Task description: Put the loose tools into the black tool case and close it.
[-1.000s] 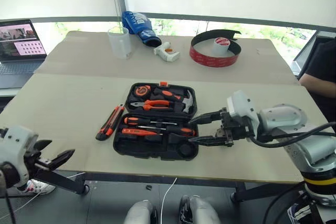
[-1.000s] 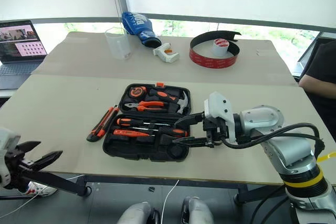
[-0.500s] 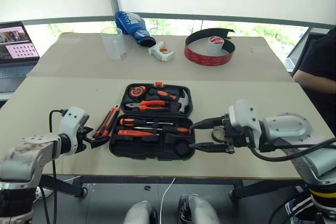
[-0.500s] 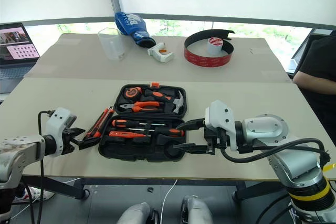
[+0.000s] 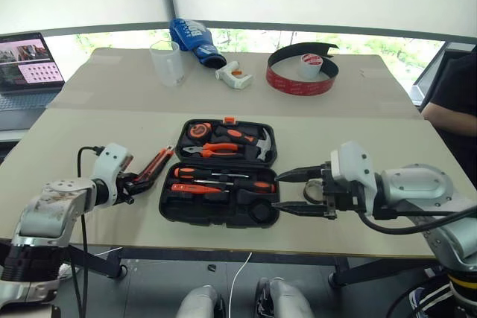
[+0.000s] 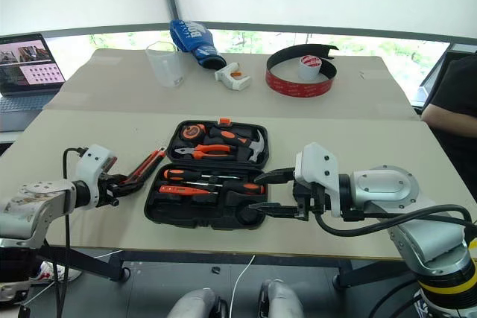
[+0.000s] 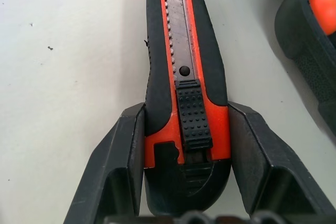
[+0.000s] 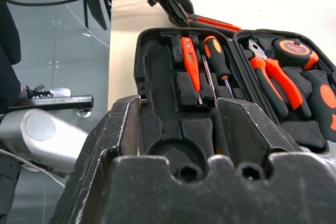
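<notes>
Beside the open black tool case (image 5: 220,176): utility knife (image 7: 184,85), unstowed, left gripper (image 7: 186,169) fingers clamping its butt; screwdrivers (image 5: 223,178) slotted; right gripper (image 5: 287,191) spread, empty; lid unclosed.

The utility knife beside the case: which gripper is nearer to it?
Left. The left gripper has its fingers on both sides of the utility knife; the right gripper is across the tool case.

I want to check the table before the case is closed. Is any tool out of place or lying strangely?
One is. The utility knife is held in the left gripper beside the open tool case, not in a slot. The left gripper has its fingers against both sides of the knife's end. Nothing looks spilled or broken.
</notes>
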